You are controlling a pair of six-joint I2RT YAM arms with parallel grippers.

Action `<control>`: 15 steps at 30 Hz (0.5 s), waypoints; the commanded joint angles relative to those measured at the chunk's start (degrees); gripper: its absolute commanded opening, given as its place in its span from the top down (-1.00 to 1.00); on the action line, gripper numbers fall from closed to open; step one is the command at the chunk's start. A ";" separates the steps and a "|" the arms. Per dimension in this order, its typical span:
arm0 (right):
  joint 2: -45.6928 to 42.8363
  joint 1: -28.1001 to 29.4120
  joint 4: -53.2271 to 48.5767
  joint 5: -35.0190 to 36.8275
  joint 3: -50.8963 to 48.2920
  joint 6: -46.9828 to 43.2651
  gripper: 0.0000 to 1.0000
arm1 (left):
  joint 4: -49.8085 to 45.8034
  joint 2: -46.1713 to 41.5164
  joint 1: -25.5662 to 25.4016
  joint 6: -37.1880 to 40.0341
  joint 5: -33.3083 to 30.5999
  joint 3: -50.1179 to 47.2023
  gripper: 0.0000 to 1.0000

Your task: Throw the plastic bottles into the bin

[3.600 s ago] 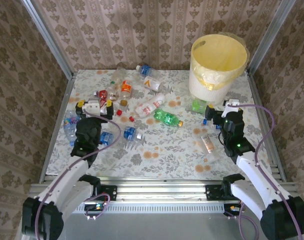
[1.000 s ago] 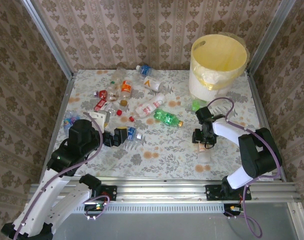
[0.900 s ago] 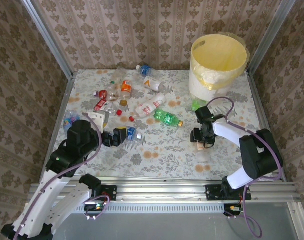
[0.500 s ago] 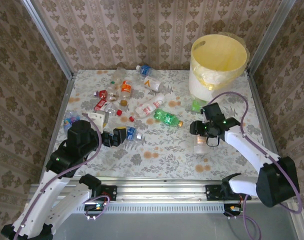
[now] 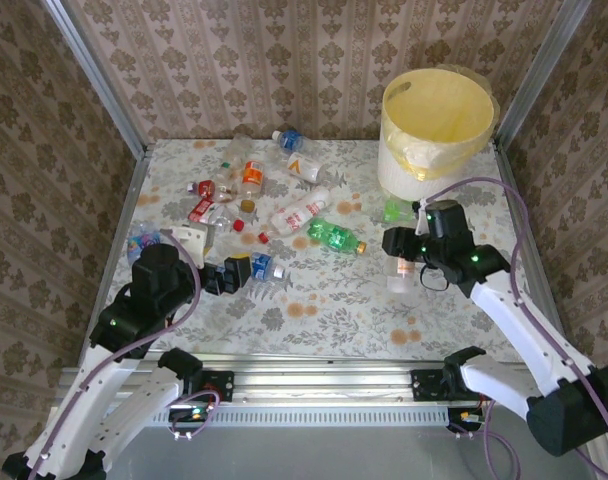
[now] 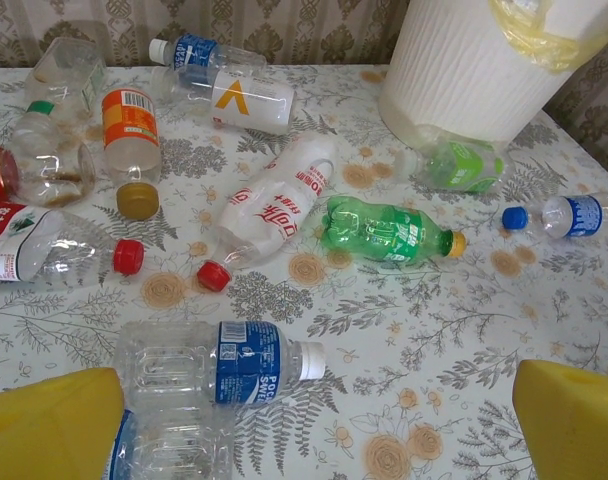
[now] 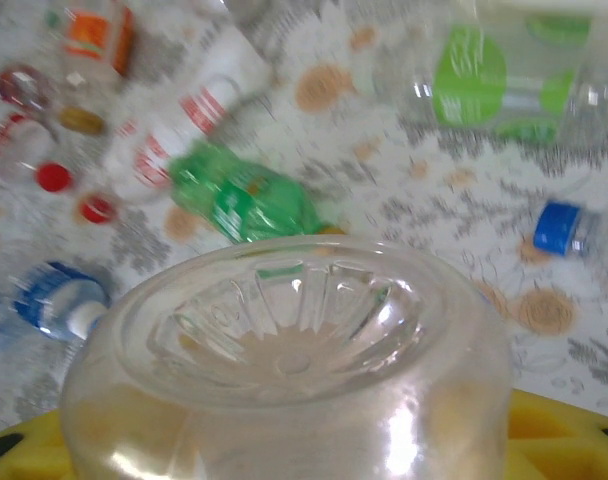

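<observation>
- Near the right side of the table (image 5: 319, 318), just in front of the bin (image 5: 436, 120), the right gripper (image 5: 403, 262) is clamped on a clear bottle (image 5: 399, 278) with an orange label.
- Seen from the right wrist, that bottle's ribbed base faces the lens, and the yellow fingers (image 7: 569, 432) sit at either side of its body.
- From above the bottle looks slightly raised, though whether it hangs free of the tabletop is hard to judge. It is beside the bin, not over its mouth.
- On the left, the left gripper (image 5: 234, 272) has its jaws spread wide and holds nothing.
- A blue-labelled bottle (image 6: 224, 362) lies on its side just ahead of that gripper's left finger. The two do not touch.
- A green bottle (image 6: 379, 228) lies further on, between the left gripper and the bin.
- Most of the other plastic bottles (image 5: 296, 213) lie scattered over the far left and middle of the table, well apart from the bin.
</observation>
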 commanded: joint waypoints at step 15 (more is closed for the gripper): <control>-7.47 0.21 47.82 10.52 9.29 -15.84 0.47 | 2.26 -6.22 -0.13 -1.25 -3.54 -2.89 -1.00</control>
